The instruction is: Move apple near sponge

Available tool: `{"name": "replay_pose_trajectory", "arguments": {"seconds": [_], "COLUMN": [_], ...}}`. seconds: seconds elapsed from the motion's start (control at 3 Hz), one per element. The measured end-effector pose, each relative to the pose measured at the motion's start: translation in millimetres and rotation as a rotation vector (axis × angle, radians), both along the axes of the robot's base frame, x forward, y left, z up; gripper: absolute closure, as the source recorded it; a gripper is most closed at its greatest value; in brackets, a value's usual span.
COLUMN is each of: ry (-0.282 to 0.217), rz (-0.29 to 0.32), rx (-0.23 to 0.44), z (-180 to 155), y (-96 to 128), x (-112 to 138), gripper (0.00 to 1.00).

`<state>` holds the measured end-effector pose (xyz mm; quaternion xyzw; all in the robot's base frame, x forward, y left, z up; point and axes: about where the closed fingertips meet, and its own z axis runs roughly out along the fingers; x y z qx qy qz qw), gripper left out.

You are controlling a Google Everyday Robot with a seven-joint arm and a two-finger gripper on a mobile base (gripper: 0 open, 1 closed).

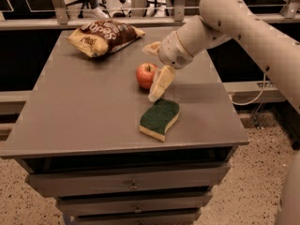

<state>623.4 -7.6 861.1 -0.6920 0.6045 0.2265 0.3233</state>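
Currently we see the gripper [151, 73] with its 2 fingers [161, 81] spread around the apple [144, 74], the near finger hiding its right edge, contact unclear, sponge [160, 117] just beside.

table [84, 102] | chip bag [103, 36], apple [145, 75], sponge [159, 118] | end effector [153, 72] at apple

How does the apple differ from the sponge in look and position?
The apple is round and red; the sponge is flat, green over pale yellow. The apple sits by the open gripper; the sponge lies free, nearer the front edge. Both rest on the table.
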Motion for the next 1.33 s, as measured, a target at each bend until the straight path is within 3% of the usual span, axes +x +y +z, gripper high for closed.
{"name": "replay_pose_trajectory", "arguments": {"seconds": [0.33,0.67,1.0,1.33], "ry": [-0.001,0.026,0.041,0.03], "rz": [-0.023,-0.19,-0.315,-0.422], "rx": [0.025,0.163,0.252,0.282], "z": [4,22,34,45], "y": [-3,-28,-52,-86], "x": [1,14,23,29], "gripper": [0.0,0.0,0.0,0.0]}}
